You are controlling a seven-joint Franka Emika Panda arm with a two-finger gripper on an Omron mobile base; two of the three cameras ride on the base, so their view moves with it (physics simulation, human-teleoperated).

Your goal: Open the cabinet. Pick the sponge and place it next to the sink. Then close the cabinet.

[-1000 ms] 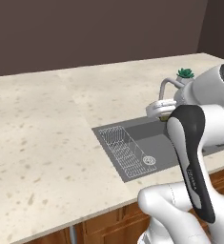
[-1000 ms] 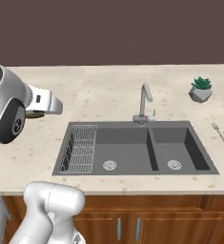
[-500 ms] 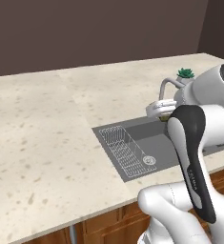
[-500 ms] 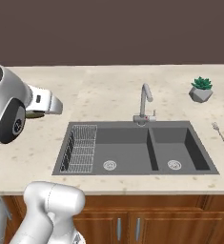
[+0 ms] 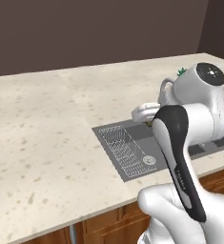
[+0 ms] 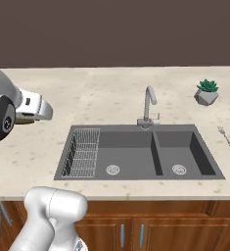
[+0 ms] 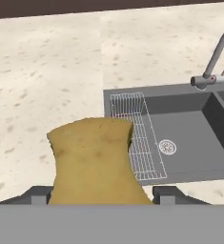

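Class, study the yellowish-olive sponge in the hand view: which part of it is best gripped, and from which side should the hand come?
Grip the yellowish-olive sponge across its two narrow side edges, coming from its near short end, as the hand does here. It is a flat, soft block, pinched in slightly at the waist between the dark fingertips, so the thin sides give opposing faces. Its free end points out over the speckled counter.

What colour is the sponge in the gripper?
Yellowish olive sponge, clearest in the hand view.

Little has changed over the last second. The hand (image 6: 44, 112) has edged slightly further out over the bench (image 6: 111, 93), away from the sink (image 6: 136, 152). Nothing else has shifted.
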